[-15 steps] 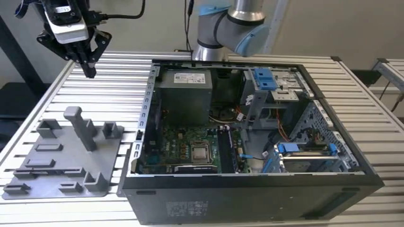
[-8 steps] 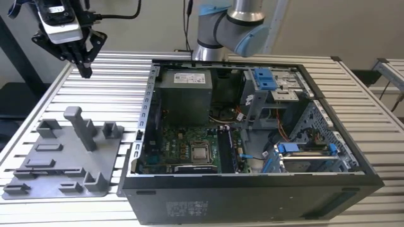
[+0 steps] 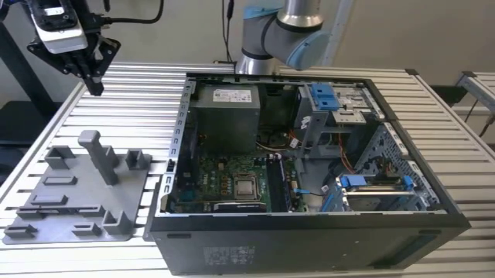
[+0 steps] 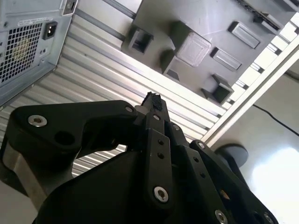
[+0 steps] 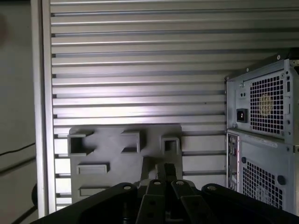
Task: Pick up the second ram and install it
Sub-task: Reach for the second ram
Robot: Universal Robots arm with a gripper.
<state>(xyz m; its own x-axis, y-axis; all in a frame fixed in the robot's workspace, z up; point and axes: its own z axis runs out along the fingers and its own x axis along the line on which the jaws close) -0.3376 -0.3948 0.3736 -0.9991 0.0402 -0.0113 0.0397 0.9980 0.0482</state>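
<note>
Slatted metal bench (image 3: 131, 104) well beneath the jaws, carrying all the rest. Open computer case (image 3: 309, 243) off to one side of the jaws and well apart from them, lid off, green circuit board (image 3: 224, 174) bare at its floor. Grey plastic tray (image 3: 81, 188) on the bench beside the case, lower than the jaws and nearer to them than the case. Moulded pockets and slots across it, and a tall upright post (image 3: 99, 159) standing clear of the jaws with plenty of air between.

Jaws themselves high above the bench, over bare slats just past the tray, pointing down, touching nothing. Drawn narrow: in the second wrist view the fingertips (image 4: 153, 103) meeting with no gap to be seen, and nothing long or flat sticking out past them.

Memory stick too small to pick out for certain. Not between the jaws, by the look of it; cannot tell whether in one of the tray's slots or down among the board's sockets.

Hard, then, to say how far along. Either nothing lifted yet, with the whole pick and fit left to do, or already seated in the case. Leaning to the first, with the jaws on the tray's side of the bench rather than over the case, but only a guess.
</note>
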